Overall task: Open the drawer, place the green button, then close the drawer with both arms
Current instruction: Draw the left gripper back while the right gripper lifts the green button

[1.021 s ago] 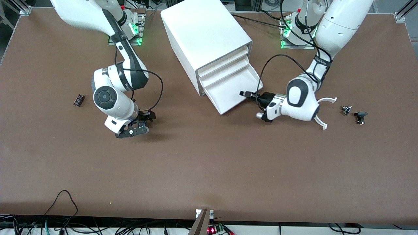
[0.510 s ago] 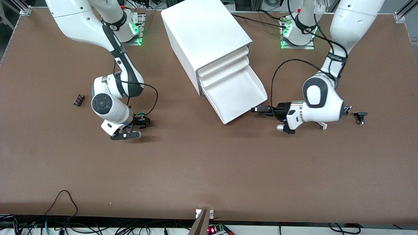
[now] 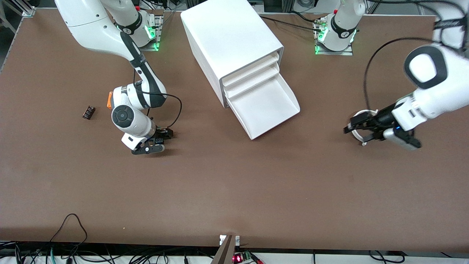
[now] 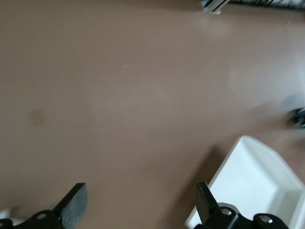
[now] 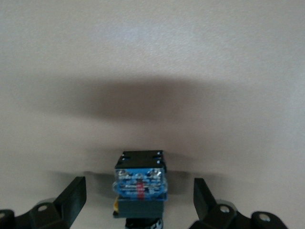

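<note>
The right gripper (image 3: 161, 140) hangs low over the brown table (image 3: 234, 190) toward the right arm's end from the cabinet (image 3: 231, 44), fingers spread wide around the button (image 5: 139, 183), not touching it. The left gripper (image 3: 354, 124), spread with nothing between its fingers, hovers toward the left arm's end from the pulled-out drawer (image 3: 265, 106)

The front view looks down from high across the table (image 3: 234, 190), facing the cabinet (image 3: 229, 40). The left wrist view looks past its own fingers (image 4: 74, 202) at bare tabletop near the cabinet. The right wrist view sits close above the tabletop, well apart from the cabinet.
</note>
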Robot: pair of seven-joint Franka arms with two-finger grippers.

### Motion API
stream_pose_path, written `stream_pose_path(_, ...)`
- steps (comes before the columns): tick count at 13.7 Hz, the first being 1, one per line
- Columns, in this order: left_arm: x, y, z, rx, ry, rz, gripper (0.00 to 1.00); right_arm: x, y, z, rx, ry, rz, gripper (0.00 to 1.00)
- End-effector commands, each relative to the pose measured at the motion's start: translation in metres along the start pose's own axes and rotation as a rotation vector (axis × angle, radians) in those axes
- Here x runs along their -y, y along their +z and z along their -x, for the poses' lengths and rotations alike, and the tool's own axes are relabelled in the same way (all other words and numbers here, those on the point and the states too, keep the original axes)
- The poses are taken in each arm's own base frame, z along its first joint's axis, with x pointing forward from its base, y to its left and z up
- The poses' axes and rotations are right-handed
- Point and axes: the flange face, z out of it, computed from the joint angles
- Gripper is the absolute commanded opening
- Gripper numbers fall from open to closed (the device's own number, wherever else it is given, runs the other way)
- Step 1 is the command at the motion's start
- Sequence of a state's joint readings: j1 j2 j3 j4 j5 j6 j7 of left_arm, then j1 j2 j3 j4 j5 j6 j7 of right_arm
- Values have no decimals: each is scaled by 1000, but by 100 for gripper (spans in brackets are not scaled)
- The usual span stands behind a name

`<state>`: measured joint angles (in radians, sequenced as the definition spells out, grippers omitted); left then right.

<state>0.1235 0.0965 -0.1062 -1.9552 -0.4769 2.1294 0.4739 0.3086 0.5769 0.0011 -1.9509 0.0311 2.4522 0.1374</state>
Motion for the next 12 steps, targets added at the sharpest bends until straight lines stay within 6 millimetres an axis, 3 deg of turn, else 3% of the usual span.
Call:
stream_pose_path(1,-11,-82,23,81,35,-192,100,1,-5,10,-6,-27,-1,100)
stream_pose_path(2,-16,-109,26,113,13,-276,100,1,-5,10,-6,-50,-1,91)
stream_pose_path(5,-33,-146,33,165,-142,-426,100,1,-2,13,3,-105,0,56)
stream_pose_path(9,-32,-151,34,168,-212,-456,100,3,-5,11,0,-111,-2,36)
stream_pose_path(12,-32,-151,33,162,-234,-458,100,16,-21,2,-34,-119,-15,31)
